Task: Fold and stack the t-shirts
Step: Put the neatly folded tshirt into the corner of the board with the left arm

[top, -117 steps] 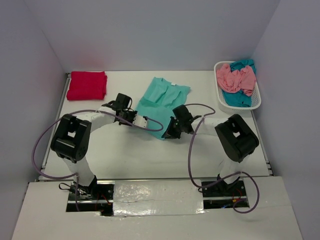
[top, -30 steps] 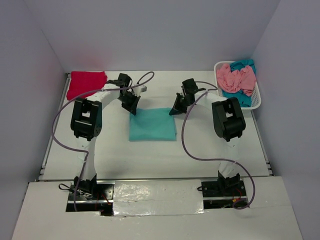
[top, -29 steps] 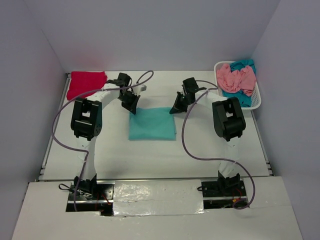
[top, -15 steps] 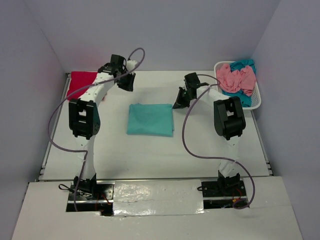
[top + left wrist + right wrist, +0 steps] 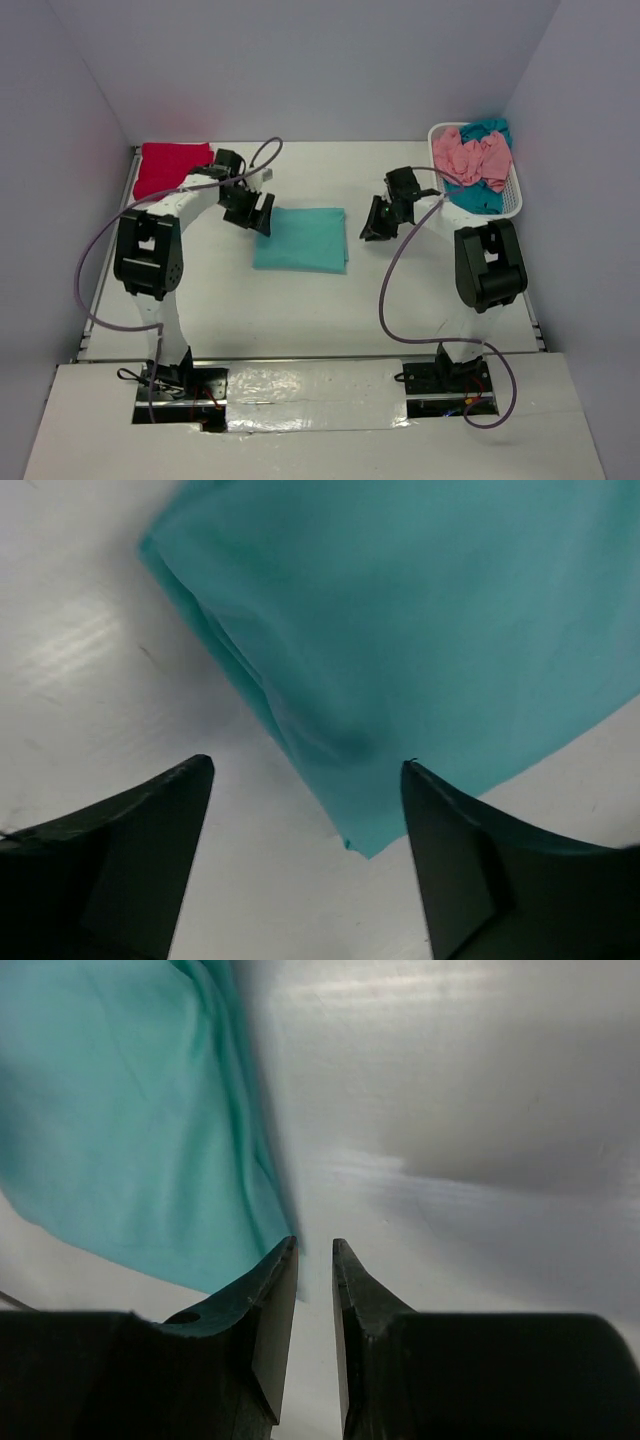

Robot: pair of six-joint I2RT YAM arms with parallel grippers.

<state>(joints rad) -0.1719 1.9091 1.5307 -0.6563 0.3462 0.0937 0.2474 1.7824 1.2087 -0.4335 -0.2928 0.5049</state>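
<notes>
A folded light mint-teal t-shirt (image 5: 300,238) lies flat at mid-table. My left gripper (image 5: 258,213) hovers at its left edge, jaws wide open. In the left wrist view the shirt (image 5: 420,610) has its near corner between the left gripper's (image 5: 307,770) fingers, ungripped. My right gripper (image 5: 372,228) sits just off the shirt's right edge. Its jaws (image 5: 315,1243) are parted by a narrow gap over bare table, and the cloth (image 5: 110,1120) lies beside the left finger. A folded crimson t-shirt (image 5: 173,168) lies at the back left. The salmon pink t-shirt (image 5: 468,158) and a darker teal-blue one (image 5: 478,197) are crumpled in the basket.
The white lattice basket (image 5: 514,196) stands at the back right corner against the right wall. Purple cables loop from both arms over the table. Walls close in the back and both sides.
The left arm came down from the back to the shirt's left edge and opened wide. The right gripper slid right and nearer, off the shirt, and its jaws parted slightly.
</notes>
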